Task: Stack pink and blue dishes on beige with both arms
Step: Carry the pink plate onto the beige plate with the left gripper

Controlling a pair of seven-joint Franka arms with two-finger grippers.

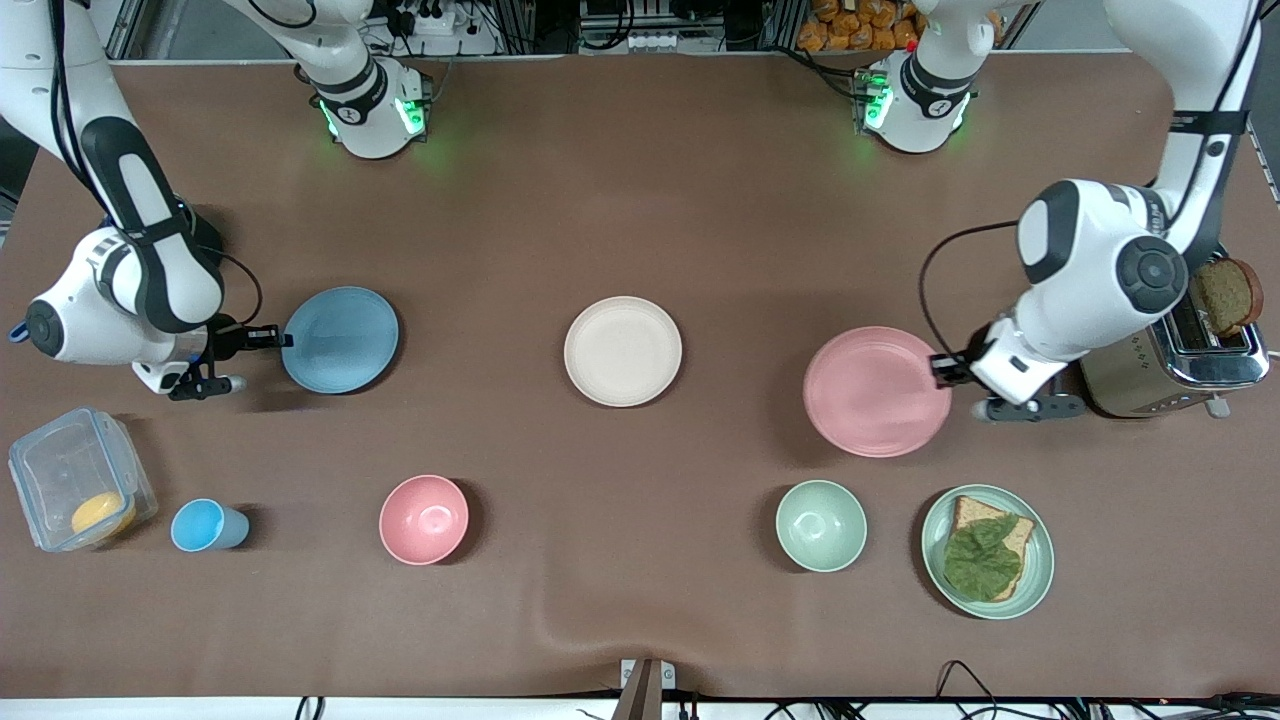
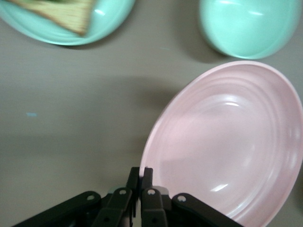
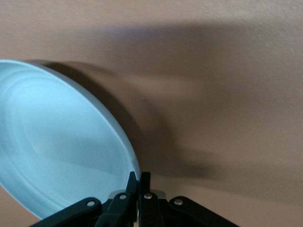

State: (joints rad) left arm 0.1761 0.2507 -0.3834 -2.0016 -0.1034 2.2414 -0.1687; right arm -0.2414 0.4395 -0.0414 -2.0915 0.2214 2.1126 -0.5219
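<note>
The beige plate [image 1: 622, 350] lies bare at the table's middle. The left gripper [image 1: 943, 368] is clamped on the rim of the pink plate [image 1: 876, 391], lifted and tilted toward the left arm's end; the right gripper [image 1: 274, 339] likewise pinches the blue plate [image 1: 339, 339] toward the right arm's end.

Four plates: one blue [image 1: 340, 339], one beige [image 1: 622, 351], one pink [image 1: 876, 391], one green [image 1: 1035, 580] carrying one slice of toast [image 1: 968, 512] and one leaf [image 1: 980, 562]. Two bowls: one pink [image 1: 424, 519], one green [image 1: 821, 525]. One blue cup [image 1: 205, 525]. One clear box [image 1: 70, 470]. One toaster [image 1: 1175, 365]. Two arms, each with one gripper: left [image 1: 942, 369], right [image 1: 262, 337].
</note>
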